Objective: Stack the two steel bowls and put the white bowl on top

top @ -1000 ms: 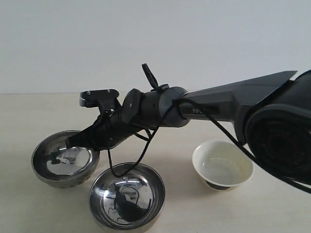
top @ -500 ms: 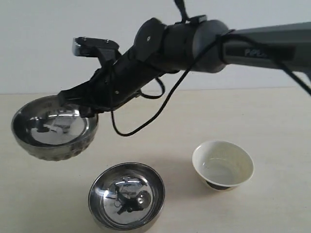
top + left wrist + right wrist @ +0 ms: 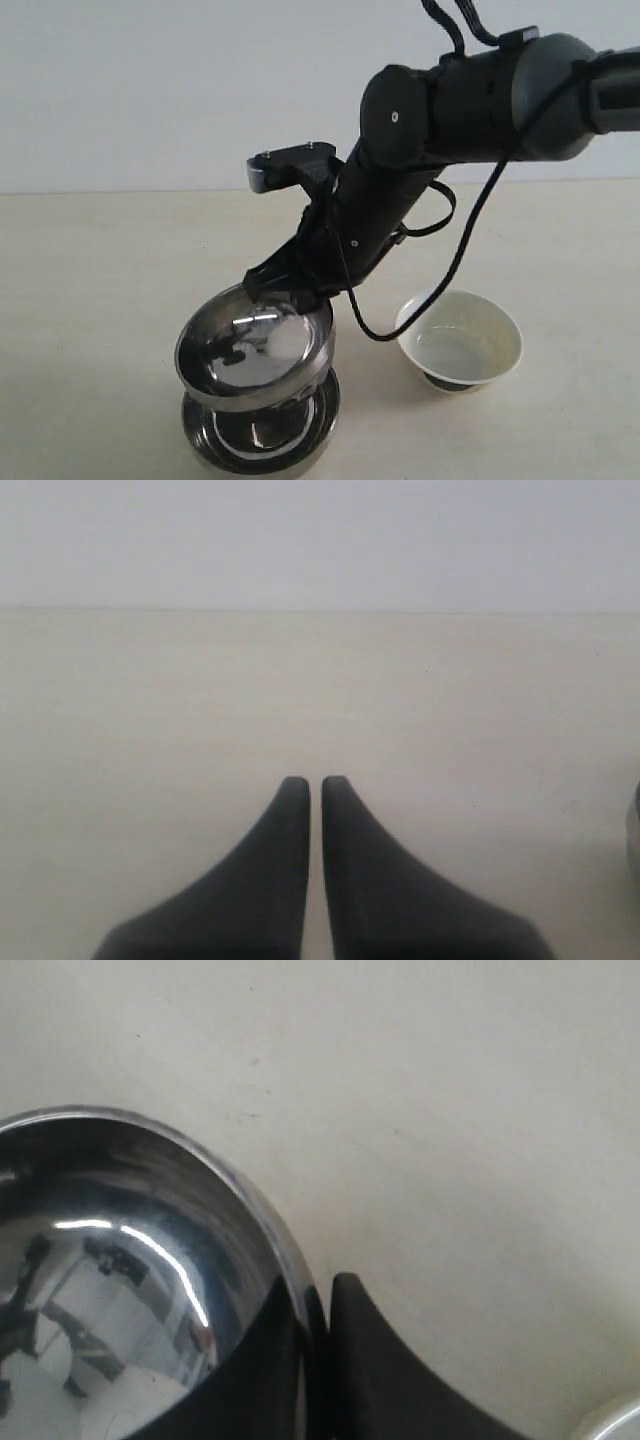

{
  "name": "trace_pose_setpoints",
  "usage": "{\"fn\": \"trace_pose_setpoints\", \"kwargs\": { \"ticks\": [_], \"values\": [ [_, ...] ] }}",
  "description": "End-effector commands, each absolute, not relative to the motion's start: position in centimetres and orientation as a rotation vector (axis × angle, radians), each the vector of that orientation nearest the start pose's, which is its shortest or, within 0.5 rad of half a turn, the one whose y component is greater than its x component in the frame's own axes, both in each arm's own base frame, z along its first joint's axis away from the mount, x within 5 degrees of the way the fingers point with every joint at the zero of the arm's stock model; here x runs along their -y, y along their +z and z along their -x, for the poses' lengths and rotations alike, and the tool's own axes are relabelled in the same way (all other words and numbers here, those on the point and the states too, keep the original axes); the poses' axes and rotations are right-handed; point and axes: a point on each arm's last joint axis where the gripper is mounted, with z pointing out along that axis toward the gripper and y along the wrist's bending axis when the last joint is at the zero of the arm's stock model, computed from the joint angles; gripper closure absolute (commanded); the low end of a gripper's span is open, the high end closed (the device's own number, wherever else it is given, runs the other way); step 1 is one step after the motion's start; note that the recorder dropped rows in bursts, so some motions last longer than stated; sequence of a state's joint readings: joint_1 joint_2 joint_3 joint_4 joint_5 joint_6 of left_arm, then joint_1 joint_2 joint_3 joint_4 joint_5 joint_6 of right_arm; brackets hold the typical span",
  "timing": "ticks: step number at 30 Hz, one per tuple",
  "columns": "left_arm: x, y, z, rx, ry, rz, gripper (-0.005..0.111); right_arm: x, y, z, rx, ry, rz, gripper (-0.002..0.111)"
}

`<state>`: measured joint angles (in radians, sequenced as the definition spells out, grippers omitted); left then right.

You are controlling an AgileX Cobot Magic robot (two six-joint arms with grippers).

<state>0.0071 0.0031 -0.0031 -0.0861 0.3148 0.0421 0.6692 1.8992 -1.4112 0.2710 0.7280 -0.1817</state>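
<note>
steel bowls, two of them. upper steel bowl [image 3: 250,345] is held by my right claw [image 3: 297,297] straight over the lower steel bowl [image 3: 262,440], which stands on the surface [image 3: 90,290] at the front of the exterior view. upper one is tilted, its rim higher on the side where i grip it. its base dips inside the rim of the lower one. cannot tell whether metal touches metal.

right claw: clamped on the upper bowl's rim. in the right wrist view one finger [image 3: 265,1370] lies against the inside wall and the other finger [image 3: 385,1380] is outside, with the thin rim pinched between them. the bowl's inside is mirror-bright with streaks of reflection.

right arm [image 3: 470,100] comes in from the upper right of the exterior view and bends down to the bowls. a black cable [image 3: 470,235] loops off it.

white bowl [image 3: 460,345]: upright on the surface, to the right of the steel pair, apart from both, nothing in it.

left claw [image 3: 308,785]: fingertips drawn together with only a hairline slit between them and nothing held. it is well above bare surface. it does not show in the exterior view.
</note>
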Motion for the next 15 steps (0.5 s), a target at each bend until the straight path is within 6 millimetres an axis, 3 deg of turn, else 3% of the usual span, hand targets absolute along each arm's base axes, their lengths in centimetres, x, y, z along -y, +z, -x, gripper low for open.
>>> {"fn": "trace_pose_setpoints", "kwargs": {
  "ticks": [1,15],
  "values": [
    [0.23,18.55,-5.43,-1.79,-0.054,0.023,0.103,-25.76,19.83,-30.25,-2.537,0.429,0.893,0.108],
    [0.23,18.55,-5.43,-1.79,-0.054,0.023,0.103,-26.11,19.33,-29.65,-2.522,0.431,0.932,0.106]
  ]
}}
